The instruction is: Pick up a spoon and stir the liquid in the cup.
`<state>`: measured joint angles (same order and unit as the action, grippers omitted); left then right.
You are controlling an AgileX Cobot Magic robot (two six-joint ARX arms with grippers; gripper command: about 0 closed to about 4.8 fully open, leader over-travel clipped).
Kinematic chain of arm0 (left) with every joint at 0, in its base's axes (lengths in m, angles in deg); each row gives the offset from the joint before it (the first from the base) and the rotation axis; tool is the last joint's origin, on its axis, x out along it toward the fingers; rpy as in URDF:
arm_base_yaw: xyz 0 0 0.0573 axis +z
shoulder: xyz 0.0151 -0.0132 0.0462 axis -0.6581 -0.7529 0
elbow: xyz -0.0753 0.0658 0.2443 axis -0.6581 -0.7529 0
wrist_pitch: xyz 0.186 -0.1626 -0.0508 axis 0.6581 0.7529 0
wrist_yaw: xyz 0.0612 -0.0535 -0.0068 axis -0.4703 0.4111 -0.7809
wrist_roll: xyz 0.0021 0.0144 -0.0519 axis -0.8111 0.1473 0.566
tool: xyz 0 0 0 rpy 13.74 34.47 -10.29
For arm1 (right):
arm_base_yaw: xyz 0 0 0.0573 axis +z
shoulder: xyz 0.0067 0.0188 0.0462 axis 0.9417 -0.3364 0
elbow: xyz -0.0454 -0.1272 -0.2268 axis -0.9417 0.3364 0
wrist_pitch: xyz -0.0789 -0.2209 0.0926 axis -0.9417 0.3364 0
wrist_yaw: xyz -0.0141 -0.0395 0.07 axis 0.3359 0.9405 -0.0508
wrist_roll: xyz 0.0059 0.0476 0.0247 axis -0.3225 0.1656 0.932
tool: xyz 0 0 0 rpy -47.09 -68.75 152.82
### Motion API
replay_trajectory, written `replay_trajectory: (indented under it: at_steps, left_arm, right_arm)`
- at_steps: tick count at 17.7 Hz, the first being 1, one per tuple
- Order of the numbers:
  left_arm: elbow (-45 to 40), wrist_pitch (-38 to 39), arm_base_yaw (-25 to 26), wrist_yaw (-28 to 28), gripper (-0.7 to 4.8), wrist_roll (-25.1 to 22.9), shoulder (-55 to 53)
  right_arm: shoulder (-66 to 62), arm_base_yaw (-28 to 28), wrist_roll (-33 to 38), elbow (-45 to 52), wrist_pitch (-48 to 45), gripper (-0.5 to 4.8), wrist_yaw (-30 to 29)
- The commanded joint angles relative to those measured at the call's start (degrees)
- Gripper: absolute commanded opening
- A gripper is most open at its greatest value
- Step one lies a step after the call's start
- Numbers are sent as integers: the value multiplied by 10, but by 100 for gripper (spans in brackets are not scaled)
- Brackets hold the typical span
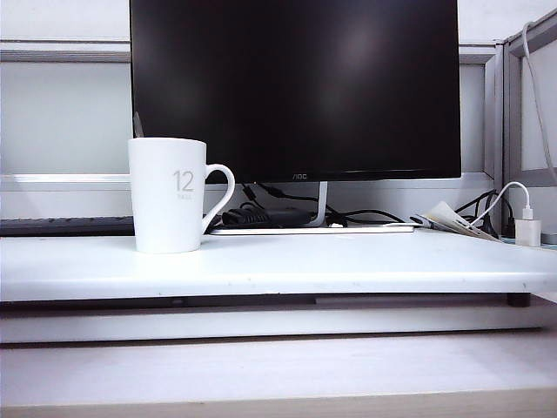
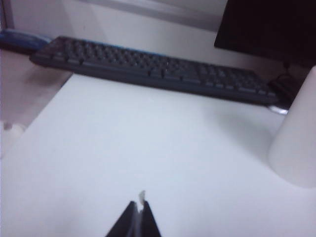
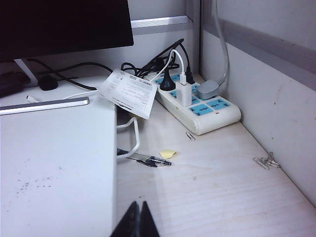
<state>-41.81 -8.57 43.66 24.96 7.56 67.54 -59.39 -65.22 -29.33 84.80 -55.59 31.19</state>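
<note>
Two grippers: I see both pressed together, holding nothing.
Left gripper point(image 2: 139, 217): low over the white board point(image 2: 148, 148), well apart from the cup point(image 2: 296, 143).
Right gripper point(image 3: 139, 219): above the board's edge, near a pen point(image 3: 148, 160).
Cup point(image 1: 168, 195): upright on the board, before the monitor point(image 1: 296, 87).
Spoon point(image 1: 137, 124): handle poking above the cup's rim.

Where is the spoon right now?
In the exterior view the spoon stands in the cup on the left of the white table, only its thin handle poking above the rim, beside the dark monitor.
</note>
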Motion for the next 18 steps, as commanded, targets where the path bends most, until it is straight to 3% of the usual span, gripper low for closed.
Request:
replay_trajectory:
  at_steps: [1,18]
  left_arm:
    - [1,-50,0,3,21,-1,0]
    - [1,-47,0,3,21,-1,0]
  right_arm:
    - [0,1,1,4,-9,0,3]
    - [0,1,1,4,-9,0,3]
